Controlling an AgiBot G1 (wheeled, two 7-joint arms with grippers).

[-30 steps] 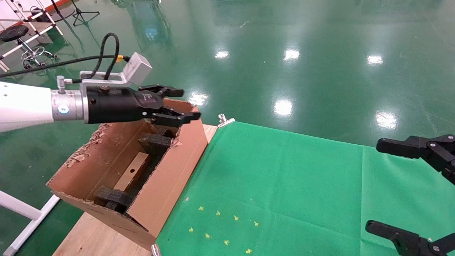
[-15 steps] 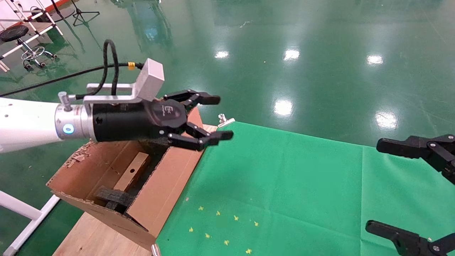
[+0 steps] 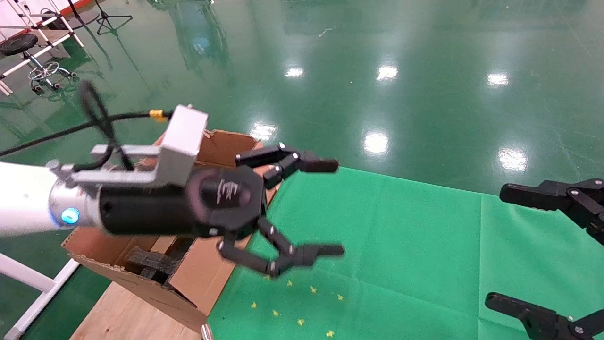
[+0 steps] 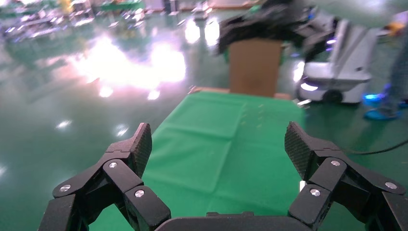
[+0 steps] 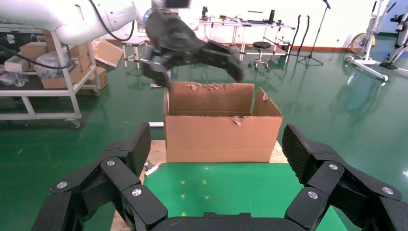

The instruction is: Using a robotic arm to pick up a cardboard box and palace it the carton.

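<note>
The left tool (image 3: 306, 212) hangs spread and empty beside the carton (image 3: 207, 264); no box shows, so placing looks done.

Green cloth (image 3: 377, 236) bare, open to passage; carton (image 3: 207, 264) flaps wall off left edge.

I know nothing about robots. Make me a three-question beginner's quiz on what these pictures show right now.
1. True or false: the left end effector is shut on a small box.
2. The carton stands at which edge of the green cloth? A) the robot's left B) the robot's right
3. Fill in: dark ____ pieces lie inside the carton.

Key:
1. False. It is open and empty, beside the carton above the cloth.
2. A. The right end effector, also open, is on the opposite side.
3. Foam.
</note>
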